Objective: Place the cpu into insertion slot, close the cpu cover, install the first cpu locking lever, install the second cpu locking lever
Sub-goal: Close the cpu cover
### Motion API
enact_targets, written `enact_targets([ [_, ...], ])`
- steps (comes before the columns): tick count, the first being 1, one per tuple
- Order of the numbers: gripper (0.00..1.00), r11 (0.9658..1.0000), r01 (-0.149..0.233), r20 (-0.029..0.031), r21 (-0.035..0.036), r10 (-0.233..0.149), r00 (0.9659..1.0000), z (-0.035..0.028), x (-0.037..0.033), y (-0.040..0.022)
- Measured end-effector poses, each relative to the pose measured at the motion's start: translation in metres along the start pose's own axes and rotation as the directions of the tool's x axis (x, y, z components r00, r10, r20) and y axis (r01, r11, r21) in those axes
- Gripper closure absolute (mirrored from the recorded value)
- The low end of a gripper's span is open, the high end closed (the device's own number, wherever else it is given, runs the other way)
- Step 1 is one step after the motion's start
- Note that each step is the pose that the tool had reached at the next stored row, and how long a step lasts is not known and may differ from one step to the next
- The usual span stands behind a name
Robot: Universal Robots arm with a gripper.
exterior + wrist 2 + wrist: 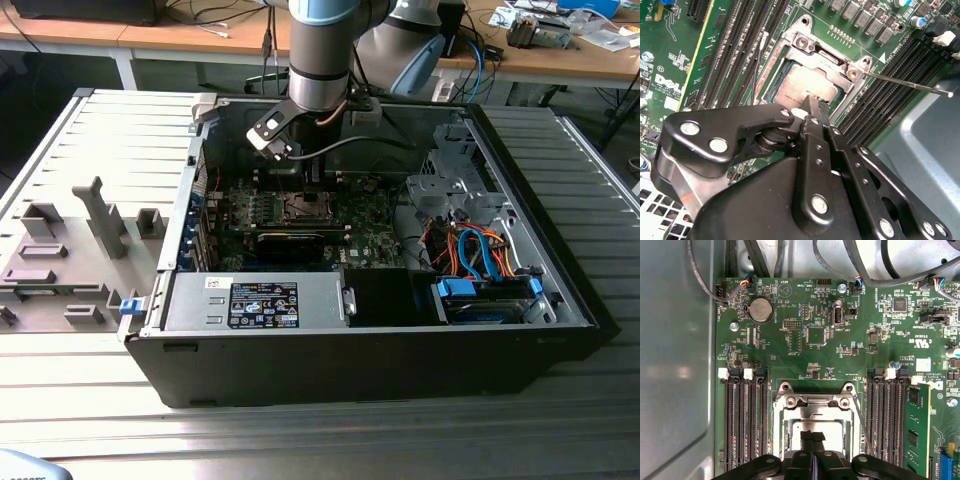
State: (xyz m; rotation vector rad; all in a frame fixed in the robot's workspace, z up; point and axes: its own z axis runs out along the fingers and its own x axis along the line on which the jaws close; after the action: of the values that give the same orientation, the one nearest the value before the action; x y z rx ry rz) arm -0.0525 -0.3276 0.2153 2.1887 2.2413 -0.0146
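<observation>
gripper: fingers narrow, empty, tips perhaps touching the cpu.
cpu: flat in the insertion slot.
handling: light, stiff, fragile; take by opposite edges.

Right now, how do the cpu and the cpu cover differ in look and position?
The cpu is a solid, pale flat face; the cpu cover is a grey metal frame with an open middle. The cpu lies inside that opening; the cpu cover runs around it. The gripper stands over the cpu's edge, not the cpu cover's screwed end. Both are square and metallic.
</observation>
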Motion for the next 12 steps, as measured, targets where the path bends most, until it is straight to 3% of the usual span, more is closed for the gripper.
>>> enact_targets([
  [7, 0.89, 1.0, 0.0, 0.0004, 0.0002, 0.0, 1.0, -0.0021, -0.0001, -0.0001],
  [12, 0.89, 1.0, 0.0, 0.0002, 0.0001, 0.0, 1.0, -0.0083, -0.0001, 0.0],
])
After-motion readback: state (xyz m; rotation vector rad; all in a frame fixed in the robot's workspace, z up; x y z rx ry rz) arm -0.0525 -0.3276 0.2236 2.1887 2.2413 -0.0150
